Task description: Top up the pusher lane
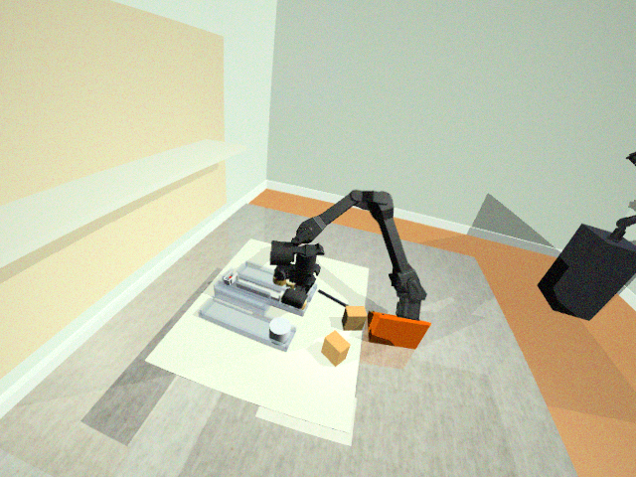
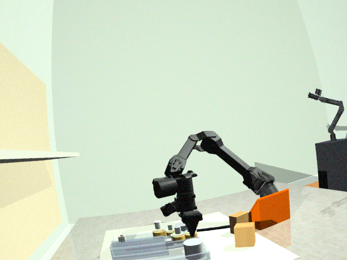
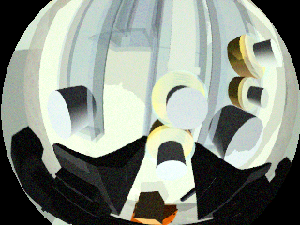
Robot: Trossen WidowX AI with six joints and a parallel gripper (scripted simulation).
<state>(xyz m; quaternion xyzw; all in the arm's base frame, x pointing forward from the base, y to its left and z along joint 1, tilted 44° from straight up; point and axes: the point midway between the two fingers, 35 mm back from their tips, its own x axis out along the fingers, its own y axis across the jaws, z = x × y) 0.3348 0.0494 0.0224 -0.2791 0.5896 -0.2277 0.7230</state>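
- Lower centre of my exterior view: the lane rack [image 2: 145, 246] sits on the mat [image 2: 269, 248].
- A wide jar [image 2: 193, 246] stands at the rack's front right end.
- My gripper [image 2: 192, 233] hangs just behind it, closed on a small jar [image 2: 191, 235].
- Three more jars [image 2: 159, 229] stand in a row to its left.
- Two blocks [image 2: 244, 233] sit to the right, before an upright panel [image 2: 273, 208].
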